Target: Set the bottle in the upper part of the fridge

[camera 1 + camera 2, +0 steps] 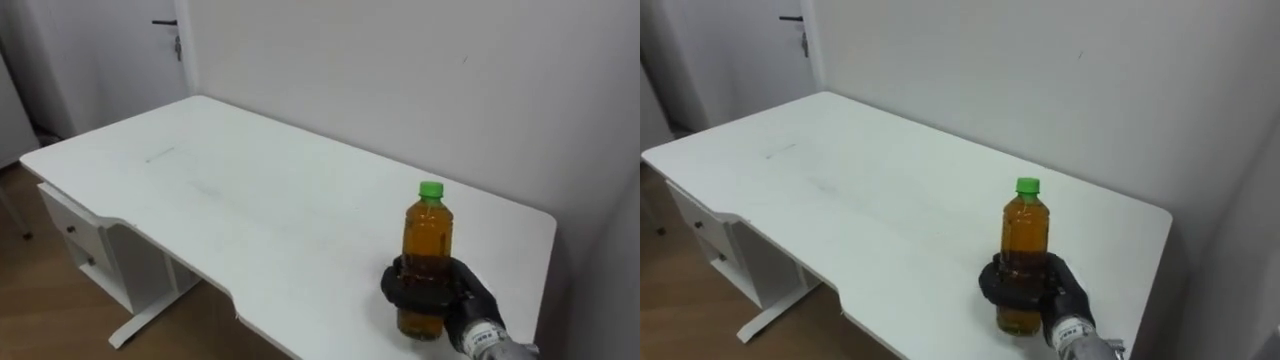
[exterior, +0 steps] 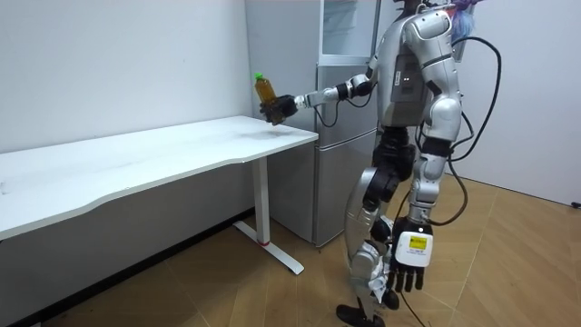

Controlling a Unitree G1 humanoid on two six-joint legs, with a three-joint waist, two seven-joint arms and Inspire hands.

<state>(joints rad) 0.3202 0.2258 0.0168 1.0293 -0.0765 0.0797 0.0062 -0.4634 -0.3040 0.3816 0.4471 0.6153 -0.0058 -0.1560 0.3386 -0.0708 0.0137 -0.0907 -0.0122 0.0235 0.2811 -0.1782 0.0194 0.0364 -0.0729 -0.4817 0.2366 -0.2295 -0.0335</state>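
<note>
Where the right arm enters from the lower right of the eye views, the right hand (image 1: 468, 300) is closed round the lower half of the bottle (image 1: 429, 232), dark fingers wrapped across its front. The bottle is upright, filled with amber liquid, and its green cap (image 1: 430, 189) is on. It is over the end of the white table (image 1: 200, 170), near the corner by the wall. In the room view it appears held clear of the tabletop rather than resting on it.

Robot position: standing upright on both legs at the table's end, facing along it, right arm stretched forward at chest height. The grey fridge (image 2: 340, 136) stands against the wall just beyond that end of the table, beside the robot. Its upper compartment is open; its lower doors appear closed.

The left hand (image 2: 408, 265) hangs beside the leg, fingers relaxed and straight, holding nothing.

A drawer unit (image 1: 85, 240) sits under the table's far end. A door (image 1: 165, 40) with a dark handle is in the far corner.
</note>
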